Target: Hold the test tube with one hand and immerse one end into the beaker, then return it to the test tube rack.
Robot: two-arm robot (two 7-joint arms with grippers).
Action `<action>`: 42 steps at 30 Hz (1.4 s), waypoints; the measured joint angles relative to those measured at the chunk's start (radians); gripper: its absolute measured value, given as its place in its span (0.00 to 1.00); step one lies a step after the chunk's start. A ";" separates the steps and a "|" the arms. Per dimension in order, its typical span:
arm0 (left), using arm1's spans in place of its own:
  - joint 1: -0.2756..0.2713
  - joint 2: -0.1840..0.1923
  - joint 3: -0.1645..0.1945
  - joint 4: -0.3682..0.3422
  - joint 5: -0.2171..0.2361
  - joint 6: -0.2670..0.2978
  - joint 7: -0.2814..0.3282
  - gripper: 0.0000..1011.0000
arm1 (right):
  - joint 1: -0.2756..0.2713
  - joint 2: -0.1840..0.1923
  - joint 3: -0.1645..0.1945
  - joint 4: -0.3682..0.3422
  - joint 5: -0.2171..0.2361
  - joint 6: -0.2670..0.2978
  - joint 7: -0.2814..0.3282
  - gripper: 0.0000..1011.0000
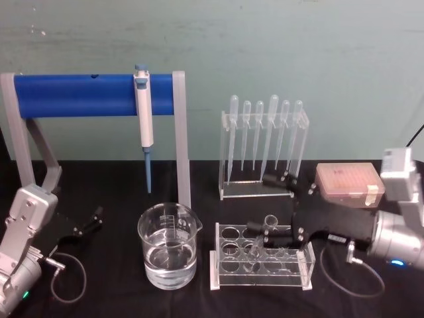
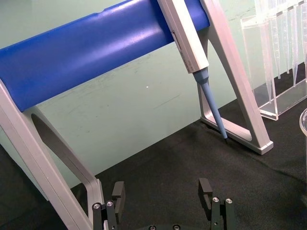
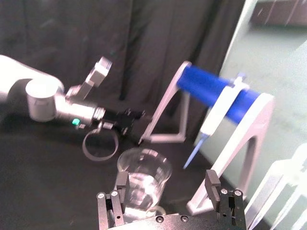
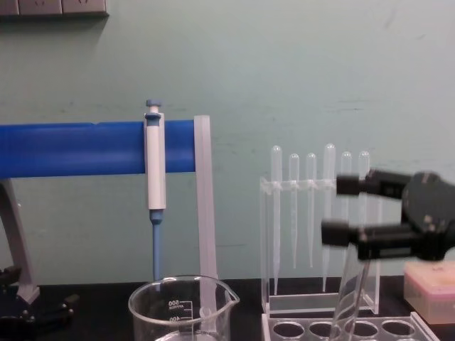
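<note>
Overhead, the right gripper [image 1: 273, 206] reaches in from the right above the clear rack [image 1: 262, 265], its two black fingers spread apart, one near the pipette stand [image 1: 264, 147] and the other over the rack holes. The test tube [image 1: 260, 248] leans in one of those holes, its mouth just beside the lower finger; from this view contact cannot be told. The chest view gives the side: the tube [image 4: 351, 295] rises tilted from the rack to just under the lower finger [image 4: 340, 232], with the upper finger well apart from it, so the jaws are not closed on it. The beaker [image 1: 168, 245], holding clear liquid, stands on the black table [image 1: 106, 291] left of the rack, below the blue-and-white pipettor [image 1: 144, 116]. The left gripper [image 1: 89, 222] rests low at the left, open, its own wrist camera showing both fingers [image 2: 118, 192] parted over bare cloth.
</note>
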 joint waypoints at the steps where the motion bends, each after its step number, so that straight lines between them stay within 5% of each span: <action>1: 0.000 0.000 0.000 0.000 0.000 0.000 0.000 0.99 | -0.005 -0.001 0.006 -0.004 0.002 -0.008 -0.005 0.99; 7: 0.000 0.000 0.000 0.000 0.000 0.000 0.000 0.99 | -0.060 -0.017 0.070 -0.028 0.019 -0.071 -0.072 0.99; 12: 0.000 0.000 0.000 0.000 0.000 0.000 0.000 0.99 | -0.128 -0.038 0.129 -0.041 0.008 -0.075 -0.193 0.99; 20: 0.000 0.000 0.000 0.000 0.000 0.000 0.000 0.99 | -0.214 -0.078 0.186 -0.043 -0.054 0.021 -0.407 0.99; 30: 0.000 0.000 0.000 0.000 0.000 0.000 0.000 0.99 | -0.223 -0.165 0.185 0.020 -0.157 0.162 -0.600 0.99; 42: 0.000 0.000 0.000 0.000 0.000 0.000 0.000 0.99 | -0.214 -0.198 0.185 0.057 -0.180 0.135 -0.605 0.99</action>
